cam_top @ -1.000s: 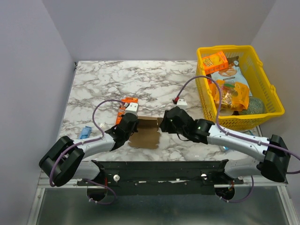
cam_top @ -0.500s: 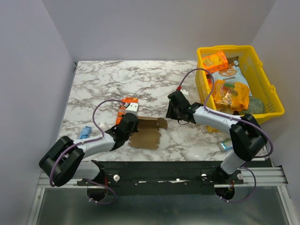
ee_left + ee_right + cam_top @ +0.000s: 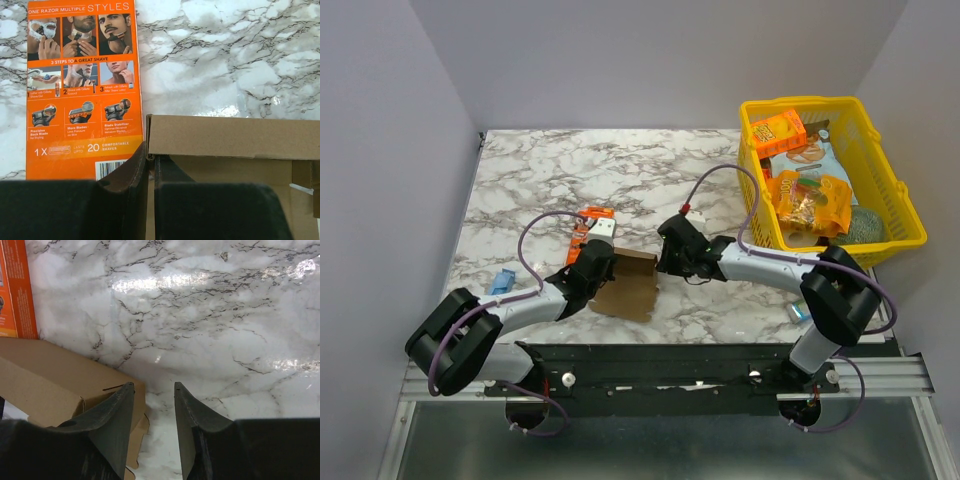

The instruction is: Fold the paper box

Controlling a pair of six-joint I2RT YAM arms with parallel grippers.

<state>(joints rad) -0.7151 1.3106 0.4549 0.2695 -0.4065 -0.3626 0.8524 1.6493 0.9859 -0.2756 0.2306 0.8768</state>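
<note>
The paper box [image 3: 628,288] is plain brown cardboard, partly folded, lying near the table's front between the two arms. My left gripper [image 3: 597,266] is at its left end, shut on a thin upright cardboard wall [image 3: 225,137]; the pinch shows at the left gripper [image 3: 150,159] in the left wrist view. My right gripper [image 3: 667,256] is at the box's right end. In the right wrist view the right gripper [image 3: 153,388] is open, with its left finger over the corner of the box [image 3: 50,375] and bare marble in the gap.
An orange razor package [image 3: 588,226] lies flat just behind the box's left end, and shows as the package [image 3: 82,90] in the left wrist view. A yellow basket [image 3: 895,235] of snacks stands at the right. A small blue thing [image 3: 502,282] lies at the left edge.
My right gripper drew back from the box toward the basket, then returned to the box's right end with its jaws slightly narrower. The box's tabbed right flap no longer lies flat. The left gripper kept its hold.
</note>
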